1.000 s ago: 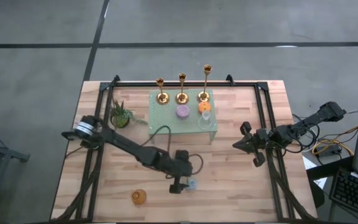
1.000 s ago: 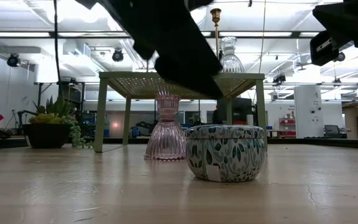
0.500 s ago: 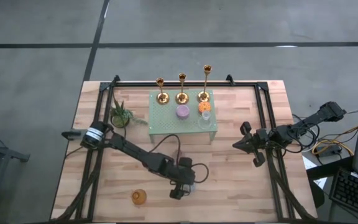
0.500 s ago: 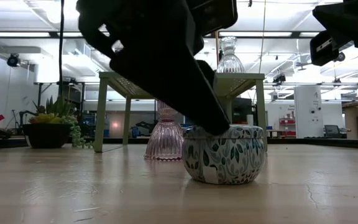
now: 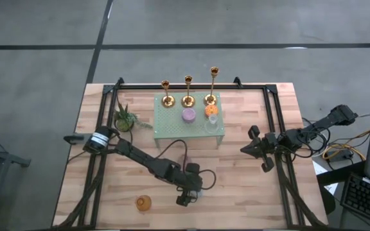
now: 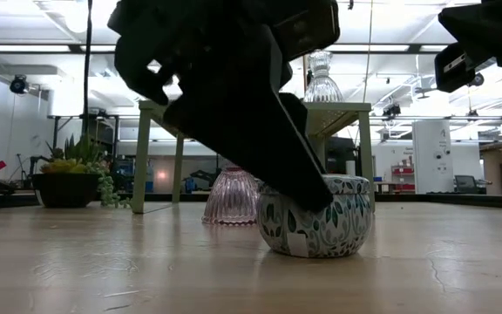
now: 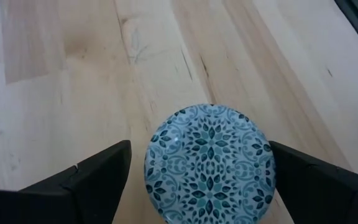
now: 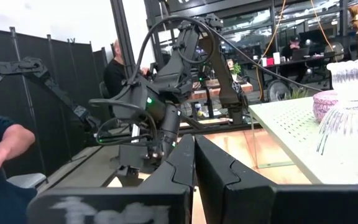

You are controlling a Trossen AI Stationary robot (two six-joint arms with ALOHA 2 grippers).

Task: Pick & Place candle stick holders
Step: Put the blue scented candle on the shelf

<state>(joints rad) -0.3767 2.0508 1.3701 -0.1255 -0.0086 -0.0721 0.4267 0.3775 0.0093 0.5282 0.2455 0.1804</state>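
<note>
I have the left pincer (image 7: 201, 180) down near the table's front edge, a little left of its middle, its fingers spread wide on either side of a round patterned tin (image 7: 209, 163) with a teal and white lid. The tin sits on the bare wood (image 7: 55, 93); from my wrist camera there is a gap between the left finger and the tin, so nothing is pinched. In the low view the arm covers the tin's top and left side (image 6: 325, 228), and a pink glass holder (image 6: 232, 199) stands just behind it.

The amber holder (image 5: 144, 203) stands alone near the front edge, left of the left pincer (image 5: 186, 194).

On the pale green perforated stand (image 5: 172, 122) toward the table's back edge, three gold candlesticks (image 5: 187, 92) line its rear side. In front of them sit a purple holder (image 5: 189, 115), an orange holder (image 5: 211, 110) and a clear glass holder (image 5: 213, 120) just beside the orange one. A small potted plant (image 5: 124, 119) stands left of the stand.

The right pincer (image 5: 252, 147) hangs over the table's right side, well apart from everything, with its fingers (image 8: 229, 180) pressed together. Beyond the table I can see a person (image 8: 112, 74) in the room.
</note>
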